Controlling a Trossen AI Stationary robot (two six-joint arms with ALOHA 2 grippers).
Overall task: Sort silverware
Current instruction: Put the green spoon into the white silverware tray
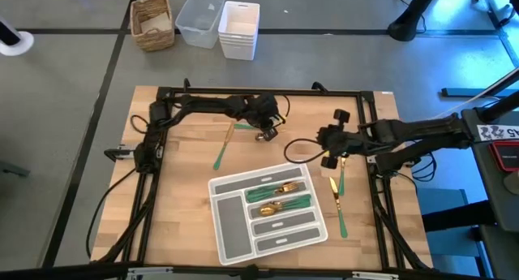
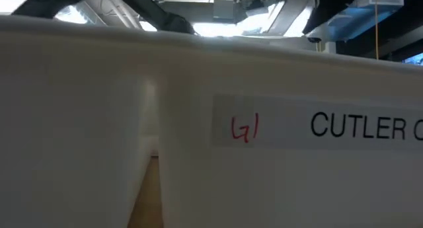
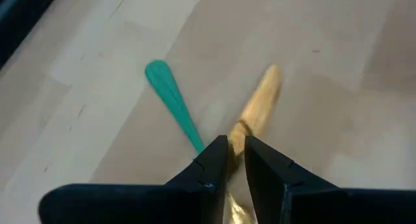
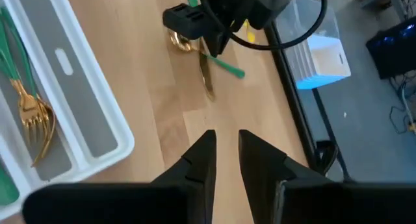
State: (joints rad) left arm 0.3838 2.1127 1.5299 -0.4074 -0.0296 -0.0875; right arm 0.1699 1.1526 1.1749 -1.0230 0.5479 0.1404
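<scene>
**Silverware sort: table contents, left to right**

Wooden table (image 1: 186, 207). A gold-headed, green-handled knife (image 1: 224, 145) lies loose at left centre. Left tool (image 1: 266, 132), near the far edge: fingers (image 3: 211, 162) nearly closed over a gold-and-green piece (image 3: 260, 100); grip cannot be told. Grey compartmented tray (image 1: 231, 223), centre: gold-headed, green-handled forks (image 1: 276, 188) and spoons (image 1: 280, 205) in separate slots. Right tool (image 1: 328, 157), just beside the tray: fingers (image 4: 201, 159) slightly parted, holding nothing. Two more green-handled pieces (image 1: 336, 203) lie right of the tray.
</scene>
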